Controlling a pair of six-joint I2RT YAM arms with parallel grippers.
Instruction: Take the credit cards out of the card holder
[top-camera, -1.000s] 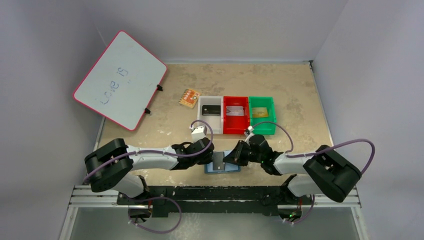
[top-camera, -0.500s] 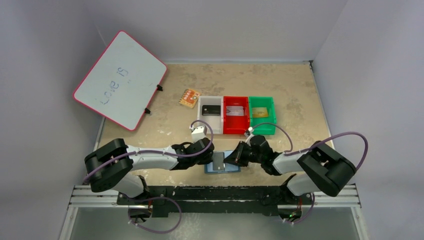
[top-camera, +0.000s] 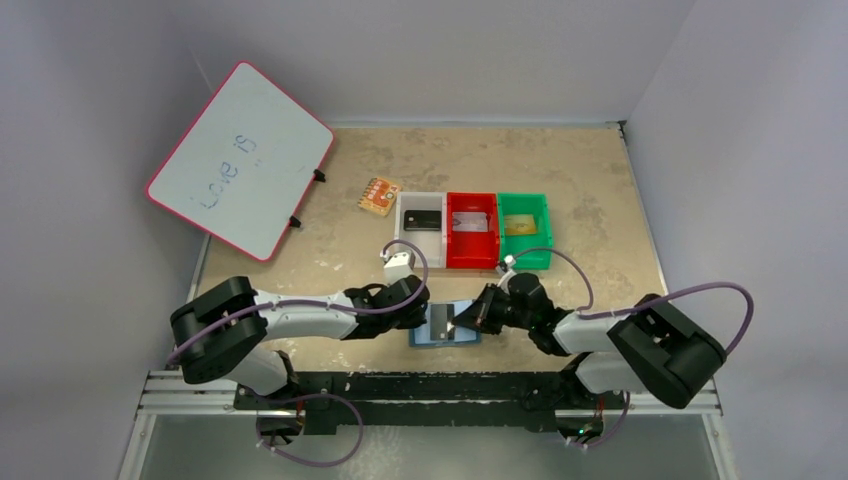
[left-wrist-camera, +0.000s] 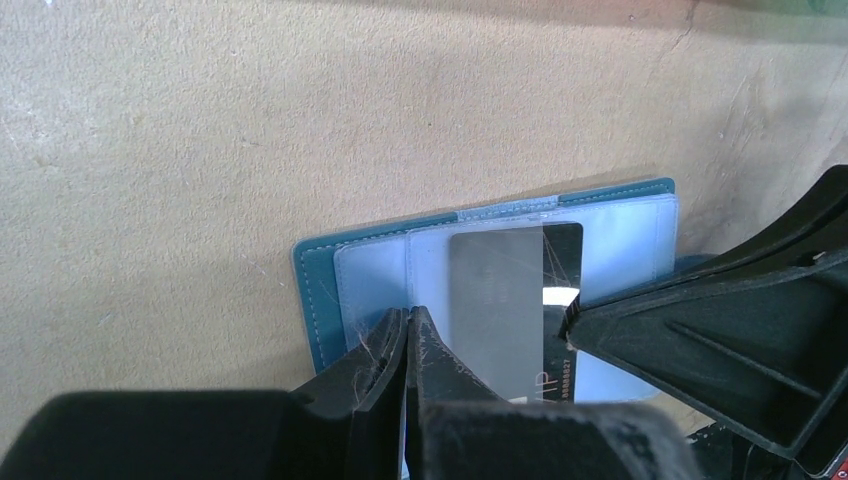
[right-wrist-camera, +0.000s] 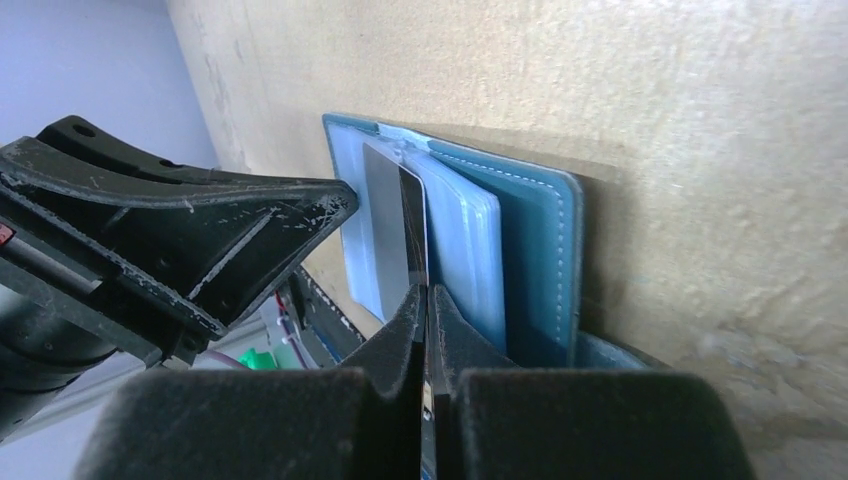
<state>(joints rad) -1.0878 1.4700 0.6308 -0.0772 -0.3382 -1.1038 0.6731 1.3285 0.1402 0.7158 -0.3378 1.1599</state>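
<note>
Red-rimmed whiteboard (top-camera: 240, 160) with "Love is" scrawled on it sat tilted at the far left of the tan tabletop (top-camera: 560, 165). Orange patterned square (top-camera: 379, 195) lay just left of the white bin (top-camera: 400, 230), red bin (top-camera: 470, 258) and green bin (top-camera: 524, 198), lined up touching.

Handwritten "Love is" on whiteboard (top-camera: 240, 162); card (left-wrist-camera: 497, 300) print too blurred to read.

the wallet (top-camera: 445, 332) lies open low in the middle of the top view, near the table's (top-camera: 580, 180) front edge, with the left gripper (top-camera: 420, 313) at its left side and the right gripper (top-camera: 468, 316) at its right. a card (top-camera: 440, 320) sticks out of its pockets. behind it is a row of three bins (top-camera: 471, 197) with loose cards (top-camera: 423, 221) inside. a small tile (top-camera: 379, 195) lies left of the row, and a whiteboard (top-camera: 240, 160) sits at upper left.
</note>
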